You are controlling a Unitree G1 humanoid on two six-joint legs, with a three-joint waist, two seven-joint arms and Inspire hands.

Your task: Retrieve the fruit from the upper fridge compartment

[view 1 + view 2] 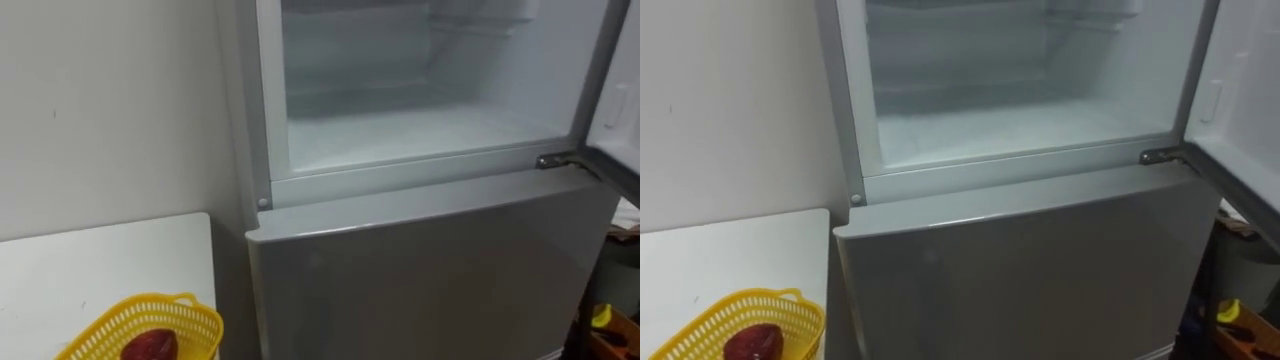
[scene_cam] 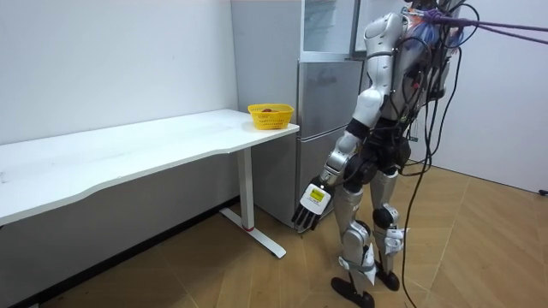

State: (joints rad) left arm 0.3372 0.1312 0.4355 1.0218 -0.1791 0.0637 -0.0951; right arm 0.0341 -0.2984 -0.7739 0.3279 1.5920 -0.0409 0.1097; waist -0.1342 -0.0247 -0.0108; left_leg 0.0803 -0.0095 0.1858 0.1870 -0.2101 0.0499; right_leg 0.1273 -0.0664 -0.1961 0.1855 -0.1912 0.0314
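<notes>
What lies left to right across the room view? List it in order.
table → basket at the table's right end → fridge

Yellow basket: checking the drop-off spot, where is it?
The yellow basket sits on the corner of the white table beside the fridge, lower left in the eye views.

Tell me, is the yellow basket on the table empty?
No, a dark red thing lies inside the yellow basket on the white table.
</notes>
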